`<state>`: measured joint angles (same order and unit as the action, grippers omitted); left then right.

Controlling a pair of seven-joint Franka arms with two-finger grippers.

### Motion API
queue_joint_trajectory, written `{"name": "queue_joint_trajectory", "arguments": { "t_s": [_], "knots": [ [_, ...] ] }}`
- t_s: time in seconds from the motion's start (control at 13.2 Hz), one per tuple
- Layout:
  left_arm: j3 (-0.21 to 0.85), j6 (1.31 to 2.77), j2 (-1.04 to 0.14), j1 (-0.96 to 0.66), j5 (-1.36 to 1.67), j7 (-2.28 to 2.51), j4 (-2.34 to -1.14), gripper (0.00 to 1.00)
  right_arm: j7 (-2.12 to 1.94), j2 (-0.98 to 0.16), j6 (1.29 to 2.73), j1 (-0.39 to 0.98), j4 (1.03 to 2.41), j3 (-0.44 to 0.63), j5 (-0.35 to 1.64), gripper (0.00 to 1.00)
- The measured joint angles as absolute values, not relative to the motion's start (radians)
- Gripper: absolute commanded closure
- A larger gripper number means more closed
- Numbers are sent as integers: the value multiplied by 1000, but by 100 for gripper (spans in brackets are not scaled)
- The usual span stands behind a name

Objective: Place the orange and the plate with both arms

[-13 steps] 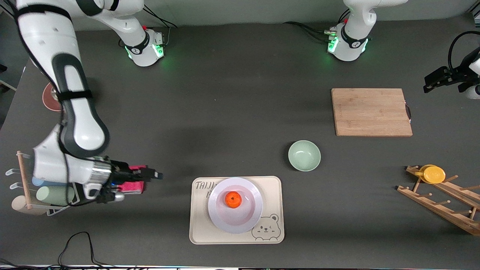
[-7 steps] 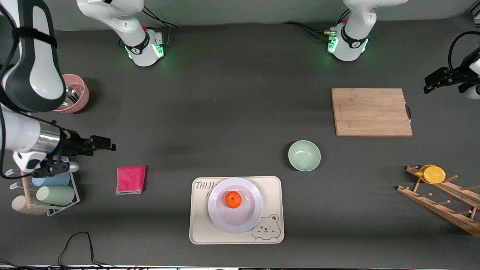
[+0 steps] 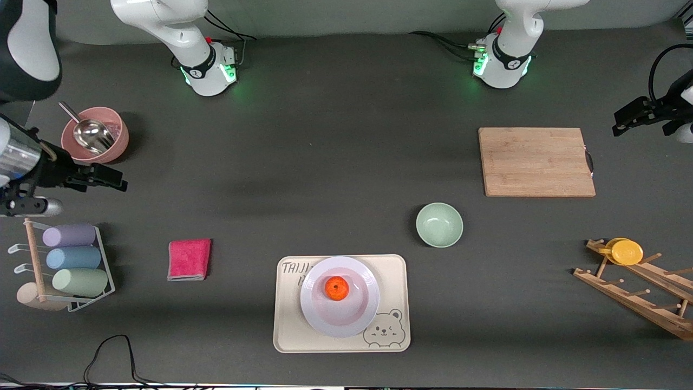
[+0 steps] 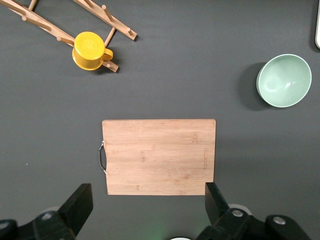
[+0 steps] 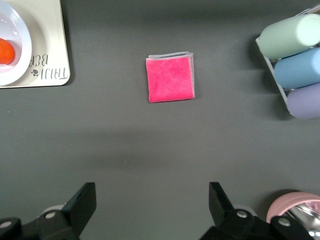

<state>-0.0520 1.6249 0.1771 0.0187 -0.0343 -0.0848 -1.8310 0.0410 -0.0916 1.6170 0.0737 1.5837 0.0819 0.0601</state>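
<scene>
The orange (image 3: 336, 288) lies in the middle of the pale lavender plate (image 3: 357, 313), which rests on the cream bear tray (image 3: 394, 271) near the front camera. The orange (image 5: 5, 51) and the plate's rim (image 5: 20, 45) also show at the edge of the right wrist view. My right gripper (image 3: 111, 180) is open and empty, up over the table at the right arm's end, beside the pink bowl. My left gripper (image 3: 622, 120) is open and empty, up at the left arm's end, beside the wooden cutting board (image 3: 536, 161).
A mint-green bowl (image 3: 439, 224) stands between tray and board. A pink cloth (image 3: 189, 259) lies beside the tray. A pink bowl with a metal scoop (image 3: 95, 135) and a rack of pastel cups (image 3: 70, 260) stand at the right arm's end. A wooden rack with a yellow cup (image 3: 625, 251) stands at the left arm's end.
My right arm has lifted and drawn back from over the pink cloth toward the pink bowl, uncovering the cloth and the cup rack. The left arm, orange and plate have not moved.
</scene>
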Motion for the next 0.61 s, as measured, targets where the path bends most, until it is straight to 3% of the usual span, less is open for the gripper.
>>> {"name": "queue_joint_trajectory", "arguments": {
  "t_s": [0.61],
  "knots": [
    [-54, 1625, 177, 19, -34, -85, -1823, 0, 33, -61, 1593, 16, 1569, 102, 47, 0]
  ]
}}
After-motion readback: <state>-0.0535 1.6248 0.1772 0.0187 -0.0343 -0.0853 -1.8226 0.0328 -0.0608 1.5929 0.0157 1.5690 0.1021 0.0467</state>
